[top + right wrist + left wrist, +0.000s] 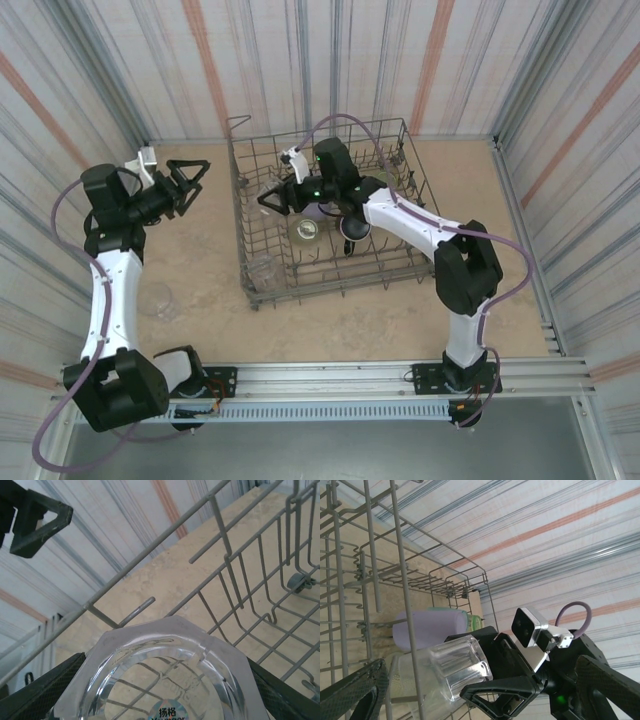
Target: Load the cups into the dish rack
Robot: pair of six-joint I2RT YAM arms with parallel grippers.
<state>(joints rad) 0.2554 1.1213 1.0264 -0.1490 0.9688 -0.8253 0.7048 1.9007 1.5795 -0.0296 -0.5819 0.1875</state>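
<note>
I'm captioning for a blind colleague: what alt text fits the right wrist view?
A clear faceted cup, octagonal end toward the camera, is held between the dark fingers of the right gripper at the grey wire dish rack. Tan table and striped wall behind.

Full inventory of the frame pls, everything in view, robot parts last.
dish rack: 1, grey wire, table centre
held clear cup: 1, clear, in right gripper, rack's left side
racked clear cup: 1, clear, rack's near-left corner
loose clear cup: 1, clear, table left of rack
lavender cup: 1, lavender, inside rack
yellow-green cup: 1, yellow-green, rack centre
dark cup: 1, dark, rack centre
table: 1, tan, beneath rack
left gripper: 1, black, open, left of rack
right gripper: 1, black, gripping held clear cup
</note>
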